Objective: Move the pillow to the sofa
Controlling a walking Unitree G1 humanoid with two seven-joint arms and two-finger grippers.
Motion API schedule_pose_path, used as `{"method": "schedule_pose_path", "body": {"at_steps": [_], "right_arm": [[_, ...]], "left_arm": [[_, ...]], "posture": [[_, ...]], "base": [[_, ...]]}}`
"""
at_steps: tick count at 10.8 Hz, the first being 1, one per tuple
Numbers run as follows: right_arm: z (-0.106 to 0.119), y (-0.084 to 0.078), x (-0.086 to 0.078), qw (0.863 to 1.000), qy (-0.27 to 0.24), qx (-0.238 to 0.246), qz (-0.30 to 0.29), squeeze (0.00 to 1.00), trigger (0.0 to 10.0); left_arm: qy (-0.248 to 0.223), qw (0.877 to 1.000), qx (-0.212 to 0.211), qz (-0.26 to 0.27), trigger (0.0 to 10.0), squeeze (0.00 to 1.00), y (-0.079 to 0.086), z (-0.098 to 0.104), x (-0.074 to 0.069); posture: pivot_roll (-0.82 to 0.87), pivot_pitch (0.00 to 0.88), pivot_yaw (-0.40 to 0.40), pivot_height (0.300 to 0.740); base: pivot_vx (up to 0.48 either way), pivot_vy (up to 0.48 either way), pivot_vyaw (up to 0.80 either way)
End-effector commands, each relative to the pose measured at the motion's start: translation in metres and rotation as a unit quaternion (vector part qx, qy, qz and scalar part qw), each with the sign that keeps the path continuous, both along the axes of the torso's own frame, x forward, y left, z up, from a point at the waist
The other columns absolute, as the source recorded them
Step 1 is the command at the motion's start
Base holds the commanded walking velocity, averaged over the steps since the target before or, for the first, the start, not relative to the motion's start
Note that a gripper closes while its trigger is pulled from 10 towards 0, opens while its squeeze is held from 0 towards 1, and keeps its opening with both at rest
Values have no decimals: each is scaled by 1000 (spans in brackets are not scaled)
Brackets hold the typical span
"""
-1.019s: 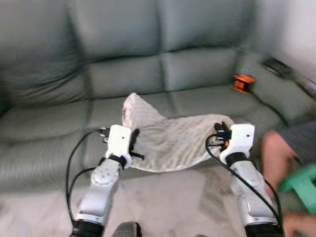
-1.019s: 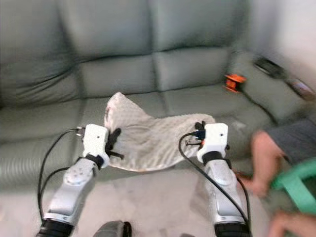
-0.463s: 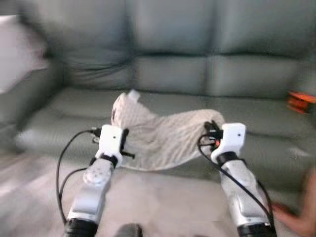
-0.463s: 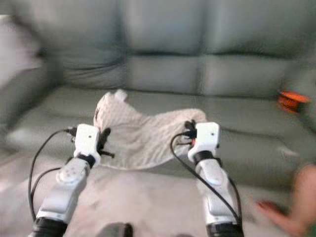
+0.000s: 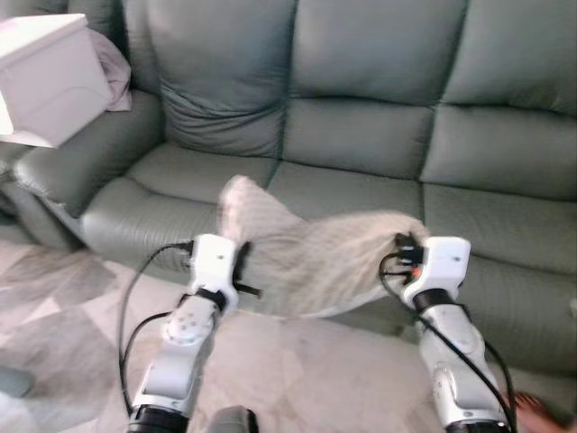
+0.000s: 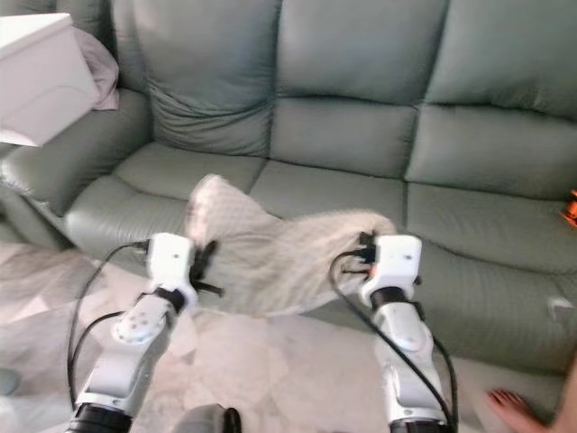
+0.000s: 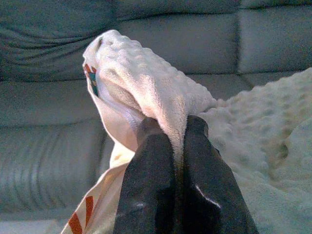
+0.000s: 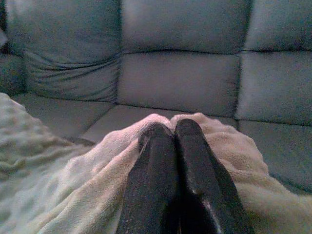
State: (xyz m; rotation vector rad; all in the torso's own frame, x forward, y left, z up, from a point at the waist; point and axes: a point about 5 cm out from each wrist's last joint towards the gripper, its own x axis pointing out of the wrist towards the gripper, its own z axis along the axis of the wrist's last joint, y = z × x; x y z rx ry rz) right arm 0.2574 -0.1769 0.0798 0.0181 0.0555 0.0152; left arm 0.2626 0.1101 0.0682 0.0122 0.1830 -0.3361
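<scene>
Both grippers hold pillow [image 5: 315,257] before grey-green sofa [image 5: 361,135]; marbled floor [image 5: 63,307].

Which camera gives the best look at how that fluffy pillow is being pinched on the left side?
The left wrist view: the left end effector is shut on a fold of the pillow, seen close. The eye views show the whole pillow hanging between both end effectors; the right wrist view shows its other edge.

Pillow [image 5: 315,257] suspended between the two grippers, in front of the sofa [image 5: 361,135] seat edge and above the floor [image 5: 54,307]. Left gripper [image 7: 171,127] at the pillow's left end, right gripper [image 8: 165,130] at its right end. Box [image 5: 45,77] on the sofa's left armrest, a cloth [image 5: 110,68] behind it.
</scene>
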Motion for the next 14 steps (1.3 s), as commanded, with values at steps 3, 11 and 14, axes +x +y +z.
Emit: {"method": "schedule_pose_path", "body": {"at_steps": [3,11,14], "right_arm": [[9,3,4,1000,-16,2,2,0,10000],[12,5,5,1000,-23,-3,8,0,10000],[12,4,6,1000,-22,-6,7,0,10000]], "left_arm": [[-25,1000,-5,-12,10000,0,0,12,4],[-26,999,-11,-22,10000,0,-3,13,5],[-25,999,-12,-24,10000,0,-5,13,6]], "posture": [[-58,0,41,740],[-63,0,44,740],[-66,0,45,740]], "base": [[87,0,-500],[394,0,-73],[426,0,0]]}}
